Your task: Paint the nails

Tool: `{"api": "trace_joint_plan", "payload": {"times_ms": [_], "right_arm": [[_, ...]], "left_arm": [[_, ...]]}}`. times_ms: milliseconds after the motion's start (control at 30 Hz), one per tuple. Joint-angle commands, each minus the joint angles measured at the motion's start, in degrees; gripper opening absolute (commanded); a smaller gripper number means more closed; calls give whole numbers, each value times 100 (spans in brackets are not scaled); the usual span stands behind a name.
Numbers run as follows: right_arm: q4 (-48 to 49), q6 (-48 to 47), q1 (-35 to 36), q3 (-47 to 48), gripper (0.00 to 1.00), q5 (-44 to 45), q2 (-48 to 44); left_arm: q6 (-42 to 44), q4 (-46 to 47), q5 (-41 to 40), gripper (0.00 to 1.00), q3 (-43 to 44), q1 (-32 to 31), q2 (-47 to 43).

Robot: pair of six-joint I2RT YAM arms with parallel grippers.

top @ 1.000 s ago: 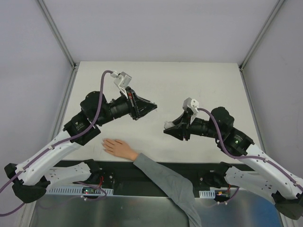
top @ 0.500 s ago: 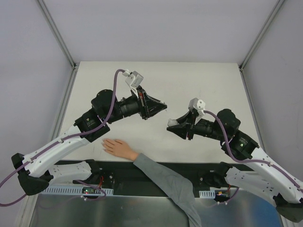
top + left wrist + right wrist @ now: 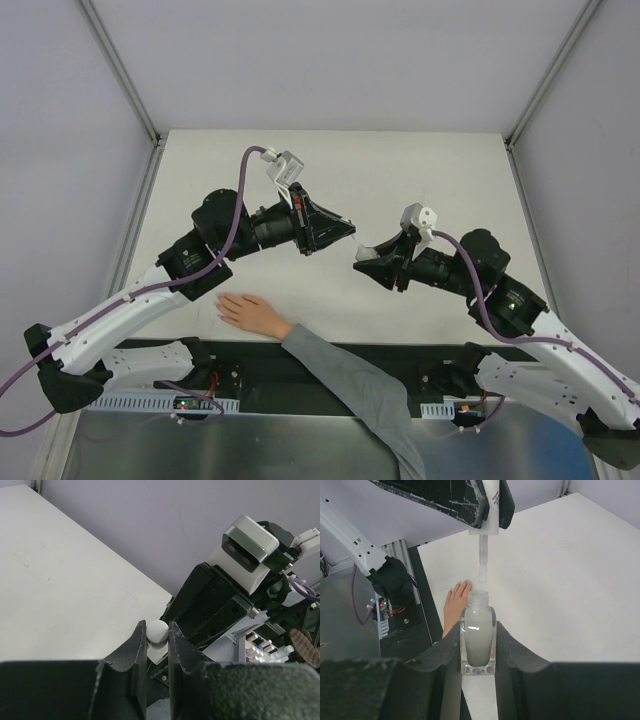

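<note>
Right wrist cam: R gripper [image 3: 478, 630] clamped on open polish bottle [image 3: 478, 652]; L gripper [image 3: 158, 636] pinches cap [image 3: 157, 628], brush [image 3: 482, 555] hanging just above bottle neck. Grey-sleeved hand [image 3: 456, 602] flat on table [image 3: 570, 580] nr front edge; nails [image 3: 465, 584] barely visible, apart from brush.

The off-white desk [image 3: 420, 170] has a pale pinkish hand [image 3: 248, 311] lying flat, palm down, by its near edge left of centre, the grey sleeve [image 3: 350, 385] trailing off that edge
</note>
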Motion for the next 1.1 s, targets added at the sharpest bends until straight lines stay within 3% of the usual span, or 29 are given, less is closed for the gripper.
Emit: {"api": "trace_joint_plan", "payload": {"times_ms": [0, 1067], "right_arm": [[330, -60, -2, 293, 0, 21, 51], [453, -51, 7, 311, 0, 91, -80]], "left_arm": [[-144, 414, 236, 0, 188, -36, -29], [-390, 519, 455, 0, 152, -36, 182]]}}
